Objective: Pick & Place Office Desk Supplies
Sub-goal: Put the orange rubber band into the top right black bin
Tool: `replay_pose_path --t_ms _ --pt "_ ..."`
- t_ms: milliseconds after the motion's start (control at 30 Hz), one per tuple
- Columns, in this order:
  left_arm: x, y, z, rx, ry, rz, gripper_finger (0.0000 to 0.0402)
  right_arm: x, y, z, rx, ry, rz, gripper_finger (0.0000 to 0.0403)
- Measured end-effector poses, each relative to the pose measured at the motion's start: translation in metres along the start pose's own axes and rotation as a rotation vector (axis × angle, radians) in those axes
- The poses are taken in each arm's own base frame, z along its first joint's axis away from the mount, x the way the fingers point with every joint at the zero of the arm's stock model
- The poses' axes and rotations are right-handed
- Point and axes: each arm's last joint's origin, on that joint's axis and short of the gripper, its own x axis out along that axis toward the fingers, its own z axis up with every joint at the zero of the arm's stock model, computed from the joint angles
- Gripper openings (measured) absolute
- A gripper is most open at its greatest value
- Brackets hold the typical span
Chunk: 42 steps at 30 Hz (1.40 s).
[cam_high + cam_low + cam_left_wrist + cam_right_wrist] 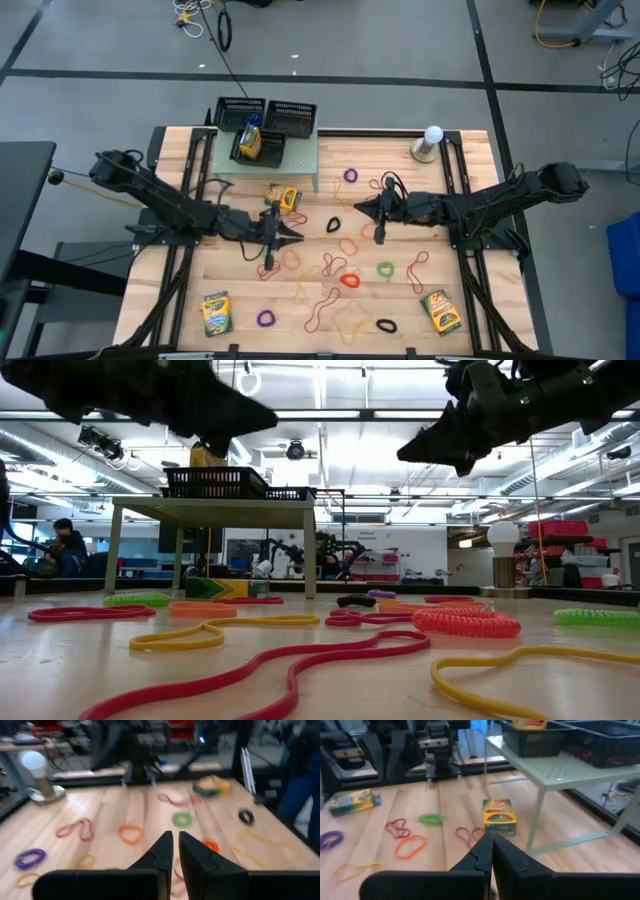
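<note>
The left gripper [283,234] is over the middle of the table [470,160], with its fingers [163,851] nearly together and only a thin gap between them; whether a band is held there I cannot tell. Rubber bands [349,280] lie spread on the wood in front of it and to its right. One crayon box [283,196] lies just beyond it, beside the small green shelf [300,160]. The right gripper [379,214] is closed and holds nothing, facing the left one across the bands. Other crayon boxes [441,310] lie near the front corners.
</note>
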Motion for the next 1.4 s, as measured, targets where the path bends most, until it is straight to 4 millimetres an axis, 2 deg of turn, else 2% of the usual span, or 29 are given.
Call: replay_pose_path --t_ms 200,467,700,867,1133,1400 --pt "0.007 -0.009 -0.007 0.017 -0.016 -0.001 0.0034 0.0 0.0 -0.002 -0.01 0.019 0.004 0.0013" --pt "0.007 -0.016 -0.004 0.019 -0.08 -0.016 0.0034 0.0 0.0 -0.002 -0.01 0.019 0.003 0.0013" --pt "0.002 -0.022 -0.005 0.025 -0.066 0.132 0.0034 0.0 0.0 -0.002 -0.011 0.019 0.002 0.0013" --pt "0.002 -0.024 -0.006 0.038 -0.059 0.126 0.0034 0.0 0.0 -0.002 -0.011 0.019 0.002 0.0013" --pt "0.001 -0.021 0.002 -0.098 -0.138 0.175 0.0035 0.0 0.0 -0.002 -0.011 0.019 0.001 0.0013" --pt "0.002 -0.021 0.002 -0.117 -0.141 0.12 0.0034 0.0 0.0 -0.002 -0.011 0.018 -0.001 0.0013"
